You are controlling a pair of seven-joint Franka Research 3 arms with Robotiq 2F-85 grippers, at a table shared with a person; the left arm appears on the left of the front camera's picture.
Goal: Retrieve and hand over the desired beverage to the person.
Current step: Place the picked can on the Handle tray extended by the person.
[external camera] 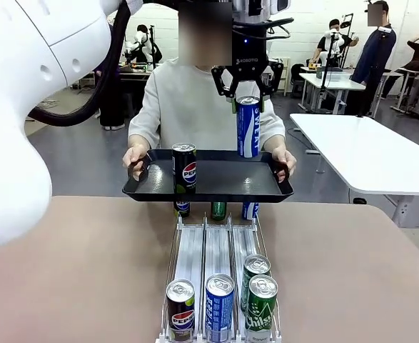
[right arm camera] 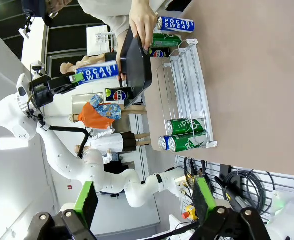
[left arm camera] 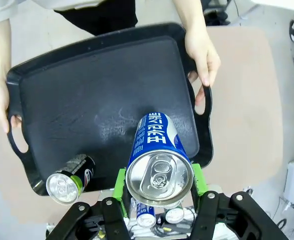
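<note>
The tray (external camera: 208,187) hides three rack cans' tops. We see the left gripper (external camera: 248,96) clamping a blue can (external camera: 248,127) above it; the right gripper (right arm camera: 144,200) gapes empty.

bright, even room light (wrist views bend at edges).

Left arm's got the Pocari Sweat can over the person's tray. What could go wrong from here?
1. The Pocari Sweat can hangs above the black tray, gripped near its top by the left gripper; released from there it would probably drop and tip over.
2. The person's hands hold the tray in the air, so a landing can might rock it.
3. The Pepsi can already stands on the tray and could be knocked over.
</note>
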